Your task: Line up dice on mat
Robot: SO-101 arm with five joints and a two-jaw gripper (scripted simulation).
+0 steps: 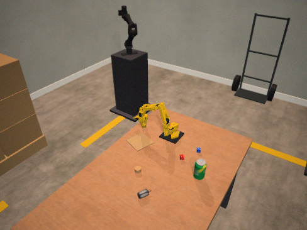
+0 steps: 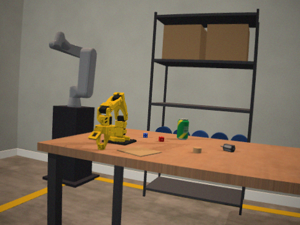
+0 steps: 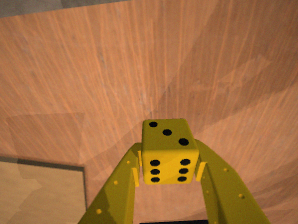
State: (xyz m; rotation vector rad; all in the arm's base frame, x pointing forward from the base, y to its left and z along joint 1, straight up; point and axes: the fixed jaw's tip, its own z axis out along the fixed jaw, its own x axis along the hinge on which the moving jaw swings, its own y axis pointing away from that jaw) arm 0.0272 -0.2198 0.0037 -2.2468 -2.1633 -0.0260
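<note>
Yellow plastic fingers of the gripper (image 3: 167,172) pinch a yellow die (image 3: 166,150) from both sides in the lower centre of the wrist view. The die is a smooth cube with black pips: three run diagonally across its upper face and six sit in two columns on the face toward the camera. Beneath it lies the orange-brown wood grain of the table (image 1: 176,201), crossed by soft shadows.

A corner of the mat (image 3: 35,192), a flat pale tan square with a thin dark edge, fills the lower left of the wrist view. In the top view the mat (image 1: 140,141) lies just below the gripper (image 1: 143,123), left of the arm's black base plate (image 1: 180,136); the die hangs beside it, not over it.

Right of and below the base plate, near the middle of the top view, rest the red die (image 1: 182,156) and the blue die (image 1: 199,149), near each other and well apart from the mat. A glossy green can (image 1: 200,168) stands upright just below them. Farther down the frame sit a short tan cylinder (image 1: 138,169) and a small dark grey cylinder (image 1: 143,193) lying on its side.

Beyond the table's upper edge stands a black pedestal (image 1: 129,85) bearing a dark arm (image 1: 129,29). A hand truck (image 1: 259,60) leans at the wall in the upper right, and cardboard boxes (image 1: 14,107) are stacked at the left edge.
</note>
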